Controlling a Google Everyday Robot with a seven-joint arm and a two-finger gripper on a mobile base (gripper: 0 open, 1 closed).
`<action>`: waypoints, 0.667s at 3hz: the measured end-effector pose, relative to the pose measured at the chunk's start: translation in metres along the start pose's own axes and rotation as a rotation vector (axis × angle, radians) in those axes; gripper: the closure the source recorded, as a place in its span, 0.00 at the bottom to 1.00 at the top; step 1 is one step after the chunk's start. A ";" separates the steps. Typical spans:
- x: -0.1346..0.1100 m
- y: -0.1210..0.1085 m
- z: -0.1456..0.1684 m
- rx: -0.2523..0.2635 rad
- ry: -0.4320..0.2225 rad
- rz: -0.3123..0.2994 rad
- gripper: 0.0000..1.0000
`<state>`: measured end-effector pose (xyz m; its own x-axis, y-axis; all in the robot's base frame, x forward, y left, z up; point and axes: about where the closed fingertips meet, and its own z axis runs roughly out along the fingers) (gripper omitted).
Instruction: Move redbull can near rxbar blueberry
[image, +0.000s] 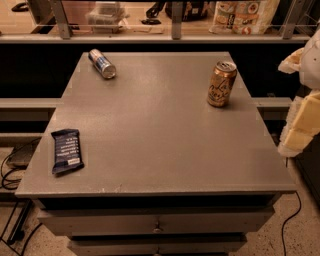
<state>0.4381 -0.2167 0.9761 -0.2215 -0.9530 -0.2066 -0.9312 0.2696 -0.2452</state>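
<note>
The redbull can (102, 63), slim and blue-and-silver, lies on its side at the back left of the grey table (160, 145). The rxbar blueberry (66, 150), a flat dark navy bar with white lettering, lies near the table's front left edge, far from the can. My gripper (304, 112) shows as white and yellowish parts at the right edge of the view, beside the table's right side. It is well away from both things and holds nothing that I can see.
A wider gold-orange soda can (221, 83) stands upright at the back right of the table. A shelf with a rail (175, 30) and packaged goods runs behind the table. Drawers (157, 227) sit under the tabletop, and cables lie on the floor at the left.
</note>
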 end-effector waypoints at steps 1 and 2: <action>-0.001 0.000 0.000 -0.001 -0.008 -0.003 0.00; -0.012 -0.003 -0.002 -0.010 -0.079 -0.032 0.00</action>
<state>0.4431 -0.2063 0.9815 -0.1685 -0.9470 -0.2734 -0.9404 0.2376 -0.2433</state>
